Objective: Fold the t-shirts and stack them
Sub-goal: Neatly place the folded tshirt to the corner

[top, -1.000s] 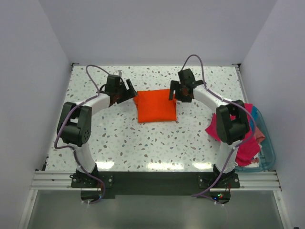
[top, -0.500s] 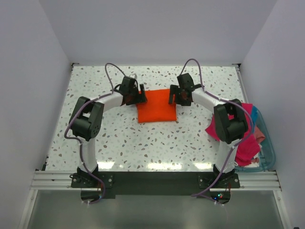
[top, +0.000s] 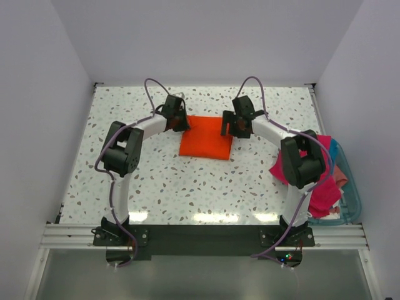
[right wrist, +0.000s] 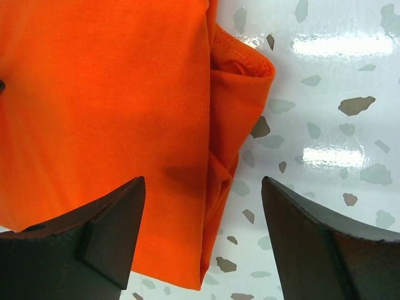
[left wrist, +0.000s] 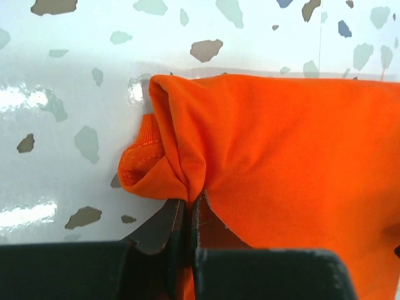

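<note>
The bright orange t-shirt [top: 206, 139] lies folded into a rough square at the middle back of the table. My left gripper [top: 180, 120] is at its far left corner, shut on a pinched fold of the orange cloth [left wrist: 181, 169]; in the left wrist view the gripper [left wrist: 189, 203] has its jaws pressed together on that fold. My right gripper [top: 232, 128] stands open over the shirt's right edge [right wrist: 215, 169], one finger over cloth, the other over bare table [right wrist: 325, 125]. A magenta-pink t-shirt [top: 323, 194] and a paler pink one [top: 340, 175] are heaped at the right.
A teal plastic bin [top: 354, 206] sits at the table's right edge, holding the pink shirts, which spill over its near side behind the right arm's elbow [top: 304, 164]. White walls close in the speckled table [top: 187, 181] on three sides.
My left arm swung right to the orange shirt's far left corner and its jaws went from open to shut on the cloth. The shirt has skewed slightly. The right gripper barely moved.
</note>
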